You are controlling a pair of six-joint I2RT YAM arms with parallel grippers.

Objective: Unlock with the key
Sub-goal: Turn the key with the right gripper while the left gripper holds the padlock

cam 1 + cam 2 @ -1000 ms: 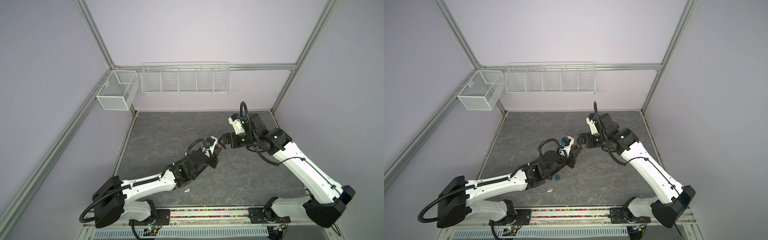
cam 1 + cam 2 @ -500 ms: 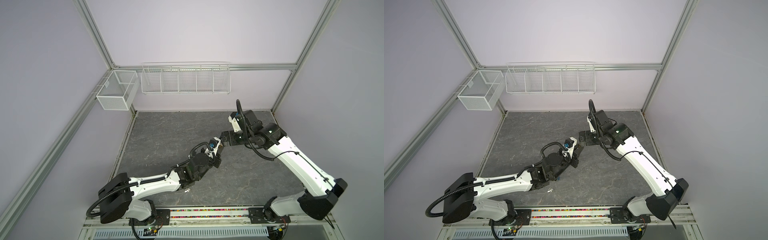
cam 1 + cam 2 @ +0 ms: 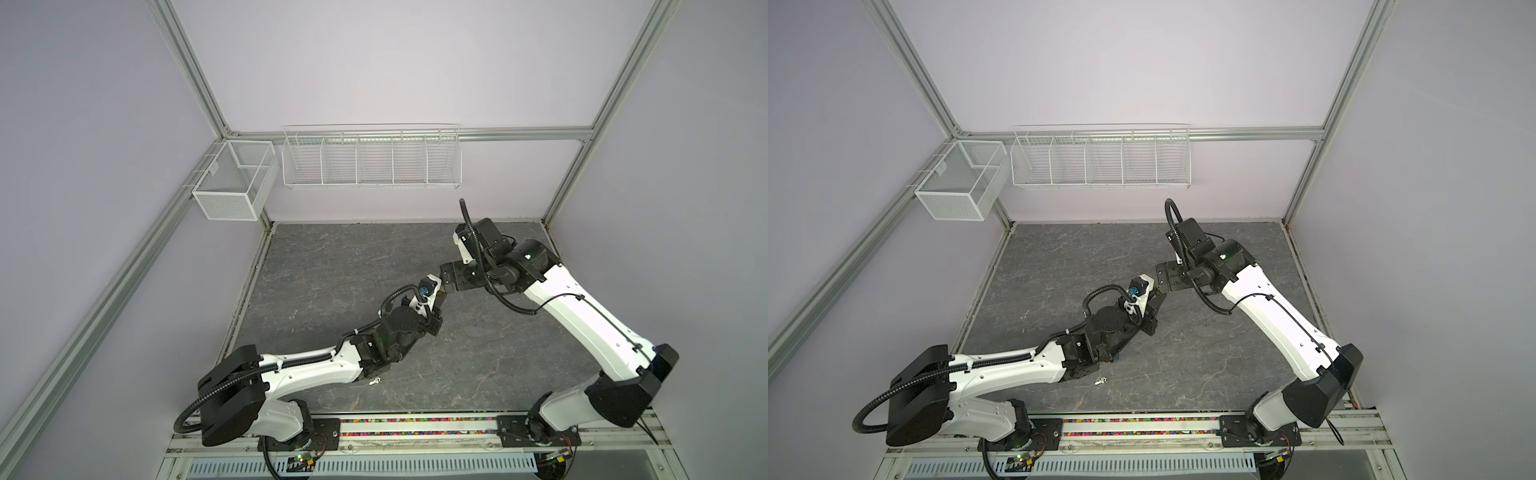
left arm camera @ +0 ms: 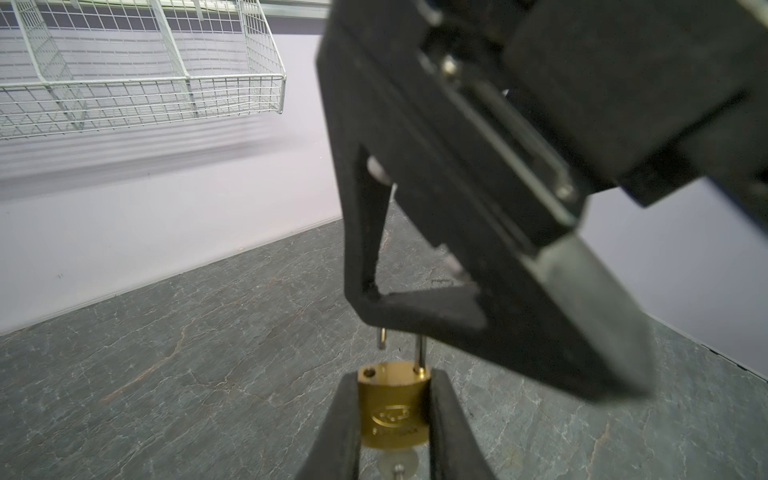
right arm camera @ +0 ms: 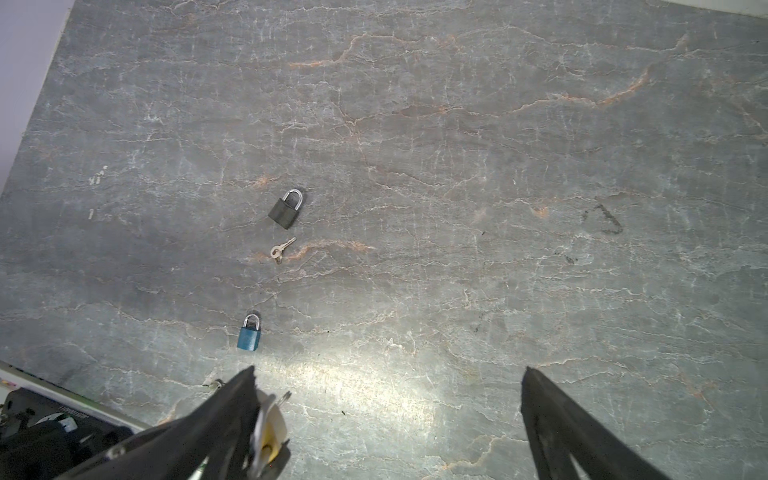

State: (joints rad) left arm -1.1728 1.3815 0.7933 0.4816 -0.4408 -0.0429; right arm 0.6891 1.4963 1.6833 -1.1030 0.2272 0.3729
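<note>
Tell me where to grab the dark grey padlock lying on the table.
Take the dark grey padlock by its body, pinching the two straight side edges from directly above. It lies flat on the table, so its broad faces cannot be pinched, and its shackle is thin and curved. The loose key lies apart from it.

- My left arm (image 3: 307,370) and right arm (image 3: 582,320) wear glossy white shells on the long links, with black housings at every joint.
- A ribbed black conduit (image 3: 1102,288) arcs off my left wrist; a thin black cable (image 3: 1292,322) is clipped along my right forearm.
- A green light (image 3: 1224,257) glows on a black housing of my right arm.
- My right hand (image 5: 388,370) has matte black, tapering fingers (image 5: 548,415); silver screws (image 4: 564,192) dot its rail.
</note>
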